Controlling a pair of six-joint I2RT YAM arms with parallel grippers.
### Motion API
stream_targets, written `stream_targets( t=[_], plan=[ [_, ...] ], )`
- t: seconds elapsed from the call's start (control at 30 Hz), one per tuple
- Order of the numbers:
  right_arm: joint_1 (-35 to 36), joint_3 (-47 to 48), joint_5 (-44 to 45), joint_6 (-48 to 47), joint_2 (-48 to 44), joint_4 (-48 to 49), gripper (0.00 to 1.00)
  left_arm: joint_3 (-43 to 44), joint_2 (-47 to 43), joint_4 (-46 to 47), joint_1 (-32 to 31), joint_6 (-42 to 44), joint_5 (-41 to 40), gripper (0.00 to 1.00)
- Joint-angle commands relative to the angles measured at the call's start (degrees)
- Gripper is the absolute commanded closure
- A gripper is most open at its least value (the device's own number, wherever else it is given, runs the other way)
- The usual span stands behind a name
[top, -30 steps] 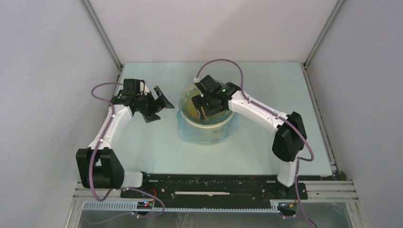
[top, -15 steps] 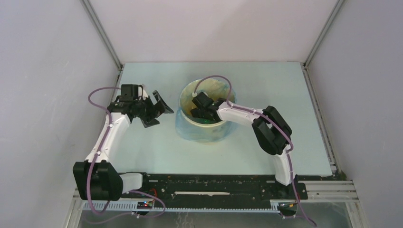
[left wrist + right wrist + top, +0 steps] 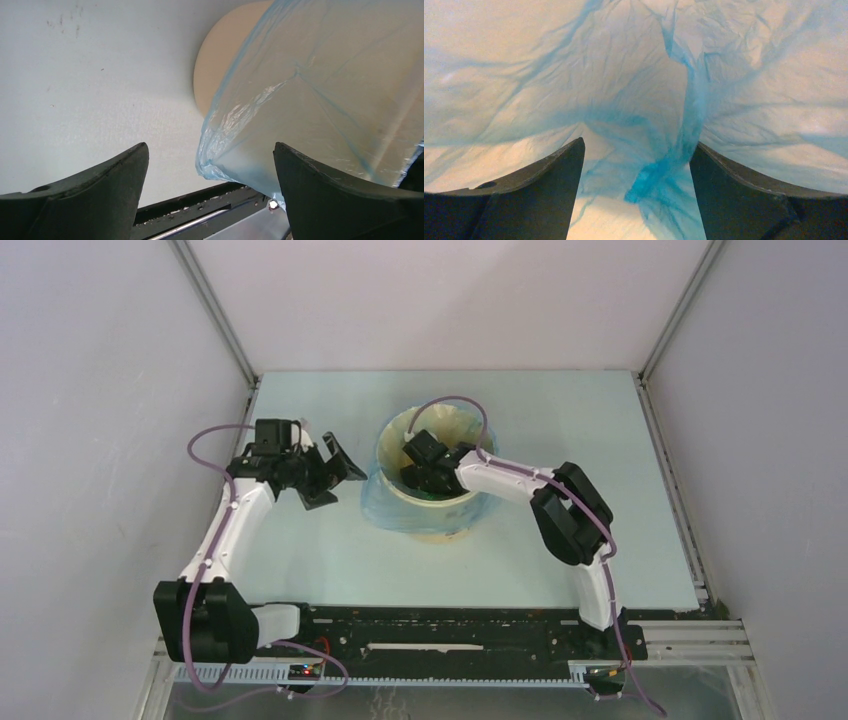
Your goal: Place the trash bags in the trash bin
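Note:
The tan-yellow round trash bin (image 3: 452, 525) stands mid-table with a thin clear-blue trash bag (image 3: 385, 502) draped over its rim and down its outer wall. My right gripper (image 3: 425, 472) is down inside the bin, jaws open, with the bag's crumpled blue lining (image 3: 659, 125) and a bunched blue seam between the fingers. My left gripper (image 3: 338, 475) is open and empty just left of the bin, above the table. In the left wrist view the bag's hanging edge (image 3: 235, 145) and the bin wall (image 3: 220, 60) lie ahead between the fingers.
Light blue-green tabletop (image 3: 300, 550) with grey enclosure walls on three sides. A black rail (image 3: 450, 625) runs along the near edge by the arm bases. The right arm's purple cable (image 3: 460, 405) loops over the bin.
My right gripper has gone from above the bin's rim down into the bin, pressing the bag lining in. The left gripper has shifted slightly, staying open beside the bin.

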Motion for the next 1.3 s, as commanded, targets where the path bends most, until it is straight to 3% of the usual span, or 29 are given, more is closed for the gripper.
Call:
stream_targets(
  t=[0.0, 0.27, 0.47, 0.67, 0.93, 1.1, 1.27],
  plan=[
    [-0.5, 5.2, -1.5, 1.4, -6.8, -5.3, 0.16, -2.6, 0.6, 2.9, 0.2, 0.2, 2.8, 0.0],
    [-0.8, 7.0, -3.4, 1.7, -13.0, -10.9, 0.17, -3.4, 1.7, 3.9, 0.2, 0.2, 3.1, 0.01],
    [-1.1, 9.6, -4.6, 0.0, -15.6, -13.0, 0.25, -3.9, 2.3, 4.1, 0.2, 0.2, 3.9, 0.01],
    [0.5, 6.7, 2.4, -1.6, -18.1, -16.0, 0.32, -4.3, 2.8, 4.4, 0.1, 0.1, 4.3, 0.02],
    [0.9, -7.2, 1.5, 1.3, -19.0, -1.2, 0.31, -5.1, 4.1, 7.0, -0.6, -2.1, 6.3, 0.01],
    [0.5, -5.8, -1.0, 1.9, -12.2, 5.4, 0.24, -4.7, 3.5, 7.1, -0.7, -2.7, 5.6, 0.01],
    [-0.9, -5.0, -1.4, 3.3, -4.8, 7.0, 0.24, 0.0, 0.7, 0.8, -0.5, 2.0, -3.4, 0.0]
  ],
)
